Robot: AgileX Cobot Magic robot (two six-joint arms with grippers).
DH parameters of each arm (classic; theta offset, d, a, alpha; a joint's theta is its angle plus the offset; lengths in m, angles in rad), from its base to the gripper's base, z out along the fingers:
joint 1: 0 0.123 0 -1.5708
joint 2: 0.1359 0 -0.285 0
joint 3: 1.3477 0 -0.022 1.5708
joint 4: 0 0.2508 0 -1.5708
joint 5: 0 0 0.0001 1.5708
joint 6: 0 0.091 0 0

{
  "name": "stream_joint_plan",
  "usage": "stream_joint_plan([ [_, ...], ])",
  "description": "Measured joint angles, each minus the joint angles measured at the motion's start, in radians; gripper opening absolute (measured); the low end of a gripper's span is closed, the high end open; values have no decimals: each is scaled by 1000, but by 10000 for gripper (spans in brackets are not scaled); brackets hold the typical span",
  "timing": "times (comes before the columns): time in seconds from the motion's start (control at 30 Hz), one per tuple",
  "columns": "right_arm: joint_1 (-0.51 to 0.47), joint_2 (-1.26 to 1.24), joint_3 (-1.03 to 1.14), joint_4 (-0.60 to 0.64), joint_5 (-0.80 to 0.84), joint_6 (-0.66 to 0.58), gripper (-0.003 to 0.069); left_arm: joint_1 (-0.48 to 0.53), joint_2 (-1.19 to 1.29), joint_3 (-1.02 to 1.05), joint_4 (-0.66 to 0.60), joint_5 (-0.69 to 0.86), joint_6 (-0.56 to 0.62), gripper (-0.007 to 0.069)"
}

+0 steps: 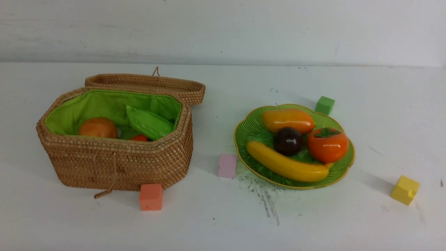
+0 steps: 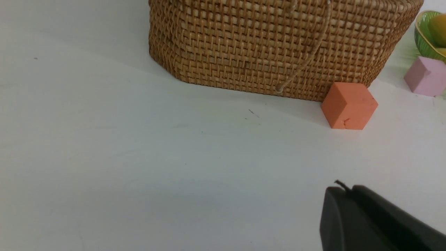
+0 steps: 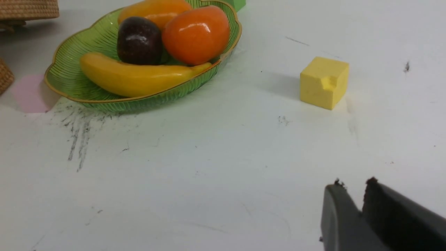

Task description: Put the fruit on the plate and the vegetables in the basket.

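Observation:
The wicker basket [image 1: 115,164] stands open at the left with its lid tipped back. Inside lie the tan potato [image 1: 98,128], the green gourd [image 1: 150,122] and a bit of the red pepper [image 1: 139,138]. On the green plate [image 1: 244,139] at the right rest the banana [image 1: 285,164], mango [image 1: 287,120], mangosteen [image 1: 287,141] and persimmon [image 1: 327,145]. Neither arm shows in the front view. My left gripper [image 2: 345,190] is shut and empty, low over the table in front of the basket [image 2: 264,45]. My right gripper [image 3: 353,186] is open a crack, empty, on the near side of the plate [image 3: 69,76].
Foam cubes lie about the table: an orange one [image 1: 151,197] against the basket's front, a pink one [image 1: 227,166] between basket and plate, a green one [image 1: 324,105] behind the plate, a yellow one [image 1: 405,190] at the right. Dark scuff marks [image 1: 264,198] run before the plate.

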Motion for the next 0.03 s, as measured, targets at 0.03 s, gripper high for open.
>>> stream_joint_plan([
  [0.03, 0, 0, 0, 0, 0, 0, 115, 0, 0, 0, 0, 0, 0, 17],
])
